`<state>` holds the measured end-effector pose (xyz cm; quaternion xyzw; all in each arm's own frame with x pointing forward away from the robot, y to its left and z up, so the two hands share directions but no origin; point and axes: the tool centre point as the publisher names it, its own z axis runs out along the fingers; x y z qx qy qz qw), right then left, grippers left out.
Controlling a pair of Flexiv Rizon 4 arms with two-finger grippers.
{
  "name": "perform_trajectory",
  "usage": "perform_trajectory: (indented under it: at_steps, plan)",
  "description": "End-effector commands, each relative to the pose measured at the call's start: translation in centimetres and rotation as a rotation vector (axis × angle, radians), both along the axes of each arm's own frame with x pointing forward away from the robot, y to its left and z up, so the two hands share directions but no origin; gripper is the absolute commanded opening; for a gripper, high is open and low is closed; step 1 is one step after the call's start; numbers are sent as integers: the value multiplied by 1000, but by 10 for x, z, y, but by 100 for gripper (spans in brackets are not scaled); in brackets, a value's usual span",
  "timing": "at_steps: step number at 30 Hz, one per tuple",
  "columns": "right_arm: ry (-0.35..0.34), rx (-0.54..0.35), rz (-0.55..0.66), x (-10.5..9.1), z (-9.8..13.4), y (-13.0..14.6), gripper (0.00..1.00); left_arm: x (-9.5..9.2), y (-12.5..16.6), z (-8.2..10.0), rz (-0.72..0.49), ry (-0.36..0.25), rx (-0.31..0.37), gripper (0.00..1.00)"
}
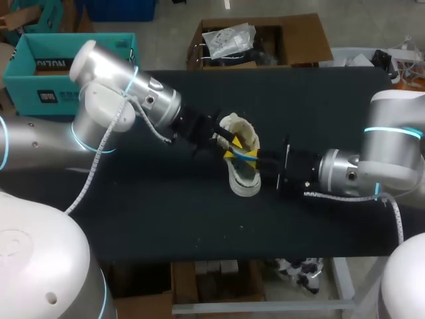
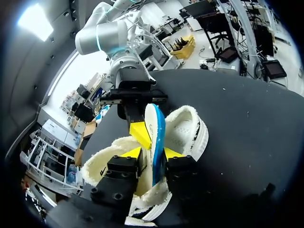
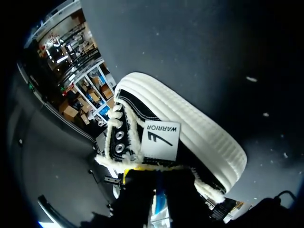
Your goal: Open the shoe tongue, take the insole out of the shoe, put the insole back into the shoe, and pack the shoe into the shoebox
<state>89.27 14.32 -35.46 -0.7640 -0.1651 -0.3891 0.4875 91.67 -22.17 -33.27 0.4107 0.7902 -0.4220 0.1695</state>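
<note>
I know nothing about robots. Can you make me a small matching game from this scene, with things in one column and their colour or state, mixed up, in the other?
Things:
1. insole
2. shoe
3. table
4. right gripper

Colour or state:
A. black, under everything else
B. shut on a thin thing that stands on edge
C. white with a blue edge
D. fleecy lining, ribbed white sole

Pairs: 1-C, 2-D, 3-A, 4-B

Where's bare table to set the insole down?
Widest: the near strip of table between shoe and front edge. Also the far right corner beyond the right arm, and the far strip behind the shoe. Crowded mid-table: left arm and right arm meet at the shoe around the insole.
</note>
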Motion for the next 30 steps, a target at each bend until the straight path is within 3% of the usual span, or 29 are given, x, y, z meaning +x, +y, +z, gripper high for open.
perform_trajectory:
  at_steps: [1,2,3,4,7,9,11,12,17,25,26,30]
  plan:
    - [2,-2,-10,1,-2,-1,0,-6,1,6,-9,-9,-8,37]
    - [2,-3,-11,0,-2,-2,0,-7,0,7,-13,-11,-9,25]
    - [3,-3,-12,0,-2,-2,0,-7,-1,7,-15,-12,-10,7]
    - [4,-3,-15,0,-2,-2,0,-8,-2,7,-16,-14,-10,0]
    - [5,0,-29,-3,0,-3,0,-8,-5,5,-22,-15,-6,0]
    - [2,1,-41,-8,4,-5,32,-7,-6,4,-23,-14,-4,0]
    - [-3,2,-47,-13,7,-7,46,-7,-5,3,-23,-12,-2,0]
    - [-9,-2,-51,-17,10,-8,47,-7,-5,3,-23,-11,-1,0]
    - [-23,-11,-49,-27,17,-10,43,-8,-2,1,-19,-8,1,0]
    - [-32,-13,-23,-28,18,-1,11,-8,-2,-1,-16,-3,0,0]
    - [-29,-14,-20,-27,17,0,2,-8,-2,-1,-16,-3,0,0]
    - [-19,-17,-9,-23,13,3,0,-7,-3,-3,-14,-2,1,0]
